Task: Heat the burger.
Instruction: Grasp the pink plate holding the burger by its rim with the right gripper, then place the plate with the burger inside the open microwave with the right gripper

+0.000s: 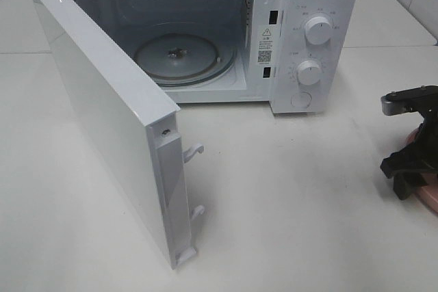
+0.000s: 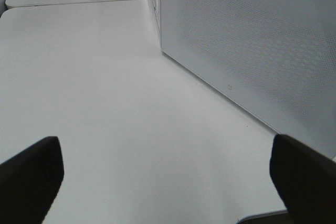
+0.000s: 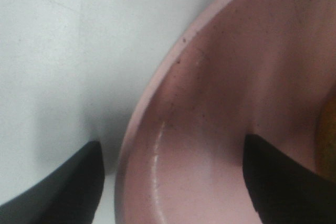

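We see the right gripper [image 3: 173, 182] low over the plate [image 3: 173, 93] with its jaws apart. One finger [image 3: 63, 187] sits outside the rim over the table [image 1: 294, 203], and the other finger is inside the dish. The rim runs between the jaws, nearer the outer finger, and neither pad presses on it yet. We judge this stance is meant to pinch the rim, so the plate can carry the burger [image 3: 329, 140] without the bun being squeezed. The burger lies on the plate beyond the inner finger, outside the gap.

The left gripper [image 2: 168, 182] is also spread wide and holds nothing. Only bare table lies between its jaws, and the door [image 1: 102, 114] stands ahead of them and off to one side. The door is swung fully open from the microwave [image 1: 321, 5], leaving a clear path to the turntable [image 1: 185, 56]. That probably explains why this arm waits clear of the opening.

Much is hidden:
- **Burger:** it shows only as a yellow-brown sliver at the edge of the right wrist view. We cannot make out its layers or how centred it sits.
- **High view:** the right arm covers the burger, and the frame edge cuts off most of the plate.
- **Left arm:** the high view does not show it at all.
- **Outer finger:** we cannot tell whether it touches the table or hovers just above it.
- **Knobs:** their settings are too small to read.
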